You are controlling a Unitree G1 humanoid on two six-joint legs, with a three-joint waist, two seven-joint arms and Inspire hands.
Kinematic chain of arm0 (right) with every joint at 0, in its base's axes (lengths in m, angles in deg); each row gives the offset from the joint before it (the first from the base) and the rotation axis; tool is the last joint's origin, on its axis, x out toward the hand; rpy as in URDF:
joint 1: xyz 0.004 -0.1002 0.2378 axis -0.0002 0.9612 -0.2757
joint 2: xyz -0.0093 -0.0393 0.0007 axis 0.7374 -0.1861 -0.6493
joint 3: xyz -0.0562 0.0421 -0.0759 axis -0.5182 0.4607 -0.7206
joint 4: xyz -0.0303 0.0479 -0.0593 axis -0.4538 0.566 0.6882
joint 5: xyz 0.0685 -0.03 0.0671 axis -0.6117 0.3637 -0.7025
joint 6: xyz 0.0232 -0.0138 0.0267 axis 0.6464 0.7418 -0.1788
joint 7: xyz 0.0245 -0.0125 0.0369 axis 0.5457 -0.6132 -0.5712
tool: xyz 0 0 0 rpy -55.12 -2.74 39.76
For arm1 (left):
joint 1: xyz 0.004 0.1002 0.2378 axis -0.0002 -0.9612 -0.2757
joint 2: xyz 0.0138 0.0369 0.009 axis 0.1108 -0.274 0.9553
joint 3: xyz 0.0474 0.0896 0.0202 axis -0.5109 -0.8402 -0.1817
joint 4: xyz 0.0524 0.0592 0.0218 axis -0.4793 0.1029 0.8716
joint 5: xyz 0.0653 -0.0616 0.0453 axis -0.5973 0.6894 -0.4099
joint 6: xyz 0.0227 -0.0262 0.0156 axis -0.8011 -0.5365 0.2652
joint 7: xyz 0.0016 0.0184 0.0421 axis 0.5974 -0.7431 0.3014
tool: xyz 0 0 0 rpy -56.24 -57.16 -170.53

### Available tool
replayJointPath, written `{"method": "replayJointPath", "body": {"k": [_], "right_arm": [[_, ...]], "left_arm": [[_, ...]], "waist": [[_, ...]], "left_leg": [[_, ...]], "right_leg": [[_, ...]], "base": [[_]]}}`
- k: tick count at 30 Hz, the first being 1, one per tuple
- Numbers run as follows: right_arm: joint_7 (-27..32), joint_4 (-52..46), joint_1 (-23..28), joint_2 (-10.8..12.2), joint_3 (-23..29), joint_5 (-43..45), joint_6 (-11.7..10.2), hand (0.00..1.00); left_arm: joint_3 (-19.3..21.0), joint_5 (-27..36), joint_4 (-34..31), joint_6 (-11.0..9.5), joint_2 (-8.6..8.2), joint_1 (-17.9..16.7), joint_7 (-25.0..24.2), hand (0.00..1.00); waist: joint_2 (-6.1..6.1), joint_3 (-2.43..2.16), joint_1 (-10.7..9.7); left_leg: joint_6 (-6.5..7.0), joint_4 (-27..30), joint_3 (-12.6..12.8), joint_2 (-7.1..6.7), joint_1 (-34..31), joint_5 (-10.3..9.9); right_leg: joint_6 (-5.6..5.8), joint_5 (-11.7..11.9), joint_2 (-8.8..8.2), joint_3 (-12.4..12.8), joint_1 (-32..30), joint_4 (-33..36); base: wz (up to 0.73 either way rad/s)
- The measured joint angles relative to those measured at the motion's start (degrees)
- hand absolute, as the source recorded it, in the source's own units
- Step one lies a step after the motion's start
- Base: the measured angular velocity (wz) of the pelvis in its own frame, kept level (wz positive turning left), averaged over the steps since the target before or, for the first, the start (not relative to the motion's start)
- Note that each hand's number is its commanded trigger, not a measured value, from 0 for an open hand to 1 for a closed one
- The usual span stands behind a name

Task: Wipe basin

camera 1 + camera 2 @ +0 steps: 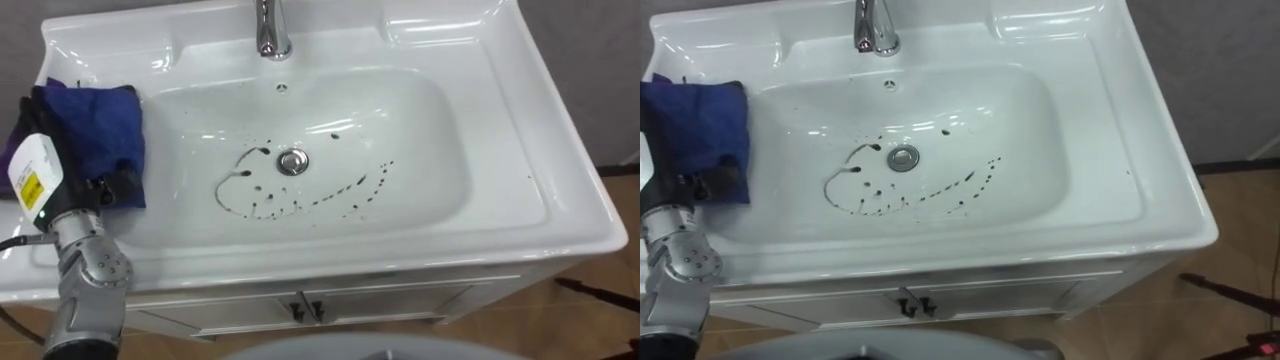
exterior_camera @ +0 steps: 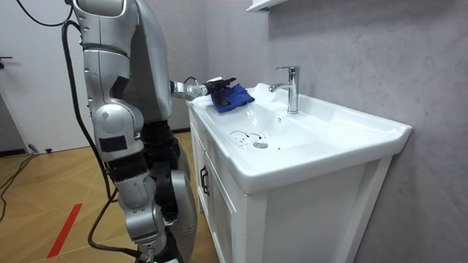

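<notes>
**On the vanity top: one basin, one cloth, one hand**

Items counted:
- One white basin (image 1: 520, 160), glossy, rectangular, with a broad ledge all round.
- One chrome tap (image 1: 270, 30), at the far middle of the ledge.
- One metal drain (image 1: 292, 161), at the bowl's centre.
- One loose curve of dark marks (image 1: 300, 205) with scattered specks ran around and to the right of the drain. The specks were too small to number. One further speck (image 1: 530, 178) lay on the right ledge.
- One blue cloth (image 1: 95, 125), bunched on the left ledge, lying on the ledge outside the bowl and well apart from the marks.
- Two white cabinet doors (image 1: 380, 300) below the basin.
- Two dark handles (image 1: 306, 311), side by side where the doors met.

Surface and room: the bowl was otherwise clean and shiny. A grey textured wall (image 2: 351, 44) stood behind the vanity. One white shelf (image 2: 267, 4) hung above it. The wood-pattern floor (image 2: 44, 190) carried one red strip (image 2: 66, 228).

Pose: the robot stood upright at the near side of the vanity, facing the tap. Its left arm reached forward over the left ledge. The left hand (image 1: 100, 188) rested at the cloth's near edge, its dark fingers open against the fabric and not gripping it.
</notes>
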Motion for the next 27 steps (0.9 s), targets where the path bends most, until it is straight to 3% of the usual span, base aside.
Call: {"method": "replayJointPath", "body": {"k": [14, 18, 26, 27], "right_arm": [[1.6, -0.3, 0.5, 0.0, 0.1, -0.4, 1.1, 0.0], [1.5, -1.6, 1.2, 0.0, 0.1, -2.1, 2.3, 0.0], [1.2, -2.0, 1.8, 0.0, 1.3, -2.7, 2.4, 0.0], [1.3, -2.0, 1.8, 0.0, 1.3, -2.7, 2.4, 0.0]], "left_arm": [[0.0, -1.4, 6.3, -0.1, 0.04, 0.1, -0.1, 0.0], [-0.1, -3.1, 7.9, -0.1, 0.04, 0.7, -0.1, 0.0], [-0.1, -3.5, 10.9, -0.4, 0.19, 1.0, -0.4, 0.0], [-0.1, -3.5, 11.0, -0.4, 0.25, 1.0, -0.4, 0.38]], "waist": [[0.55, 0.21, 0.0], [0.55, 0.19, -0.1], [0.62, 0.06, -0.1], [0.6, 0.04, -0.1]], "left_leg": [[0.01, -0.1, 0.6, 0.03, 1.0, 0.0], [0.01, -0.1, 0.6, 0.14, 1.2, 0.0], [-0.23, -0.5, 1.0, 0.47, 2.2, 0.2], [-0.25, -0.6, 1.1, 0.47, 2.3, 0.2]], "right_leg": [[-0.02, 0.0, 0.08, 1.6, -0.2, 0.3], [-0.05, 0.0, 0.29, 1.8, 0.0, 0.0], [-0.33, 0.1, 0.62, 1.8, 0.6, -0.2], [-0.33, 0.1, 0.62, 1.8, 0.6, -0.2]], "base": [[-0.04], [0.0], [0.0], [0.0]]}}
